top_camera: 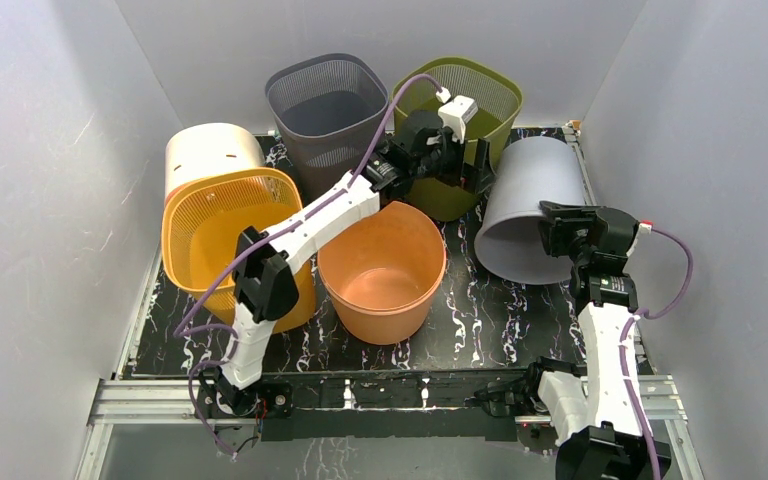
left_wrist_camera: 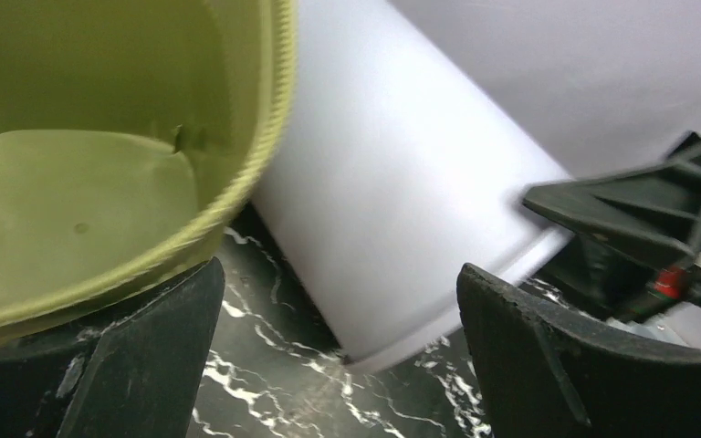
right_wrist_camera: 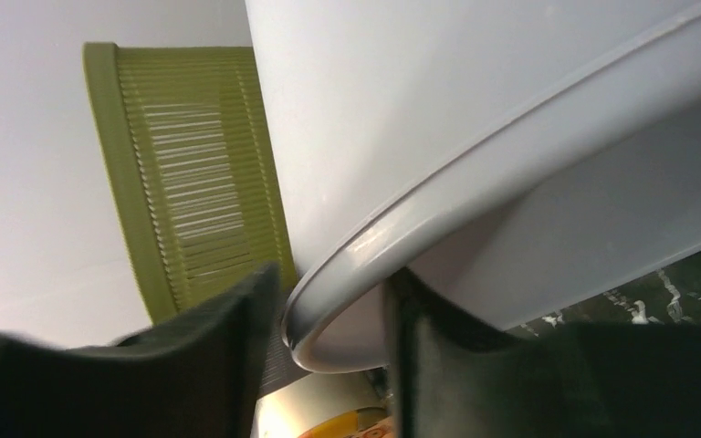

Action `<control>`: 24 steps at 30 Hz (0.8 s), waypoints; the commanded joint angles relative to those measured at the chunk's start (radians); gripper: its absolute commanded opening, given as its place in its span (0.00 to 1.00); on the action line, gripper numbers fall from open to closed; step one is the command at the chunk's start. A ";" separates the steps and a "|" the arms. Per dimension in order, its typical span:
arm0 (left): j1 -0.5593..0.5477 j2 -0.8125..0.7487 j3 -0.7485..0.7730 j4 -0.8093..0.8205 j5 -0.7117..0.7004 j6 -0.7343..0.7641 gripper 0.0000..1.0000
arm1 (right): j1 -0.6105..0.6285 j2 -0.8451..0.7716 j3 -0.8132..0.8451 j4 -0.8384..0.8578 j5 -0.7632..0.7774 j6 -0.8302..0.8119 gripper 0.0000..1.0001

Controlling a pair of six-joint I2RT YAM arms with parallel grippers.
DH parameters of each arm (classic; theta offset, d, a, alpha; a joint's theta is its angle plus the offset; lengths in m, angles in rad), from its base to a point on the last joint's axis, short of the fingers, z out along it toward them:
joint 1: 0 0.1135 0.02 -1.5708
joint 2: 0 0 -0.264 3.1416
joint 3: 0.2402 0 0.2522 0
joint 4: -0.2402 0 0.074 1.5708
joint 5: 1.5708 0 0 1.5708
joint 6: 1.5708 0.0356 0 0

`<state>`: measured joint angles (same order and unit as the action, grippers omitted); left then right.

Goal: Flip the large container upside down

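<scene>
The large container (top_camera: pixel 535 195) is a plain grey bin, tipped over at the right of the table with its mouth facing down and to the left. Its lower rim touches the marbled table top (left_wrist_camera: pixel 265 365). My right gripper (top_camera: pixel 560 228) sits at the near right part of that rim. In the right wrist view the gripper (right_wrist_camera: pixel 333 292) has one finger outside the lip and one inside the wall of the container (right_wrist_camera: pixel 475 91), closing on it. My left gripper (top_camera: pixel 465 165) hangs open between the green basket and the container (left_wrist_camera: pixel 392 182), holding nothing (left_wrist_camera: pixel 342 301).
A green mesh basket (top_camera: pixel 495 95) and a dark grey mesh basket (top_camera: pixel 325 105) stand at the back. An orange bucket (top_camera: pixel 380 265) stands in the middle. A yellow mesh basket (top_camera: pixel 215 225) and a cream bin (top_camera: pixel 210 150) are at the left. White walls close in on both sides.
</scene>
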<state>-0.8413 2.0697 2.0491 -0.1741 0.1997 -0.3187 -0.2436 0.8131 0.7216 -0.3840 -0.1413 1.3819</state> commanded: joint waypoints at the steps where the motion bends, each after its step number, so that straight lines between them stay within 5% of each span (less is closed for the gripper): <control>1: 0.029 0.067 0.125 -0.040 0.022 0.069 0.98 | 0.017 -0.013 0.041 0.015 0.069 -0.053 0.35; 9: 0.072 0.158 0.196 0.000 0.066 0.053 0.98 | 0.060 -0.086 0.089 -0.166 0.144 -0.126 0.00; 15: 0.066 0.115 0.225 -0.102 0.126 0.049 0.98 | 0.112 -0.180 0.159 -0.234 0.176 -0.293 0.00; 24: 0.006 -0.205 -0.115 -0.092 0.169 -0.057 0.98 | 0.126 -0.277 0.324 -0.392 0.136 -0.454 0.00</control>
<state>-0.8032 2.0464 2.0289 -0.2626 0.3172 -0.3145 -0.1204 0.5766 0.9459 -0.7773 0.0082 1.0328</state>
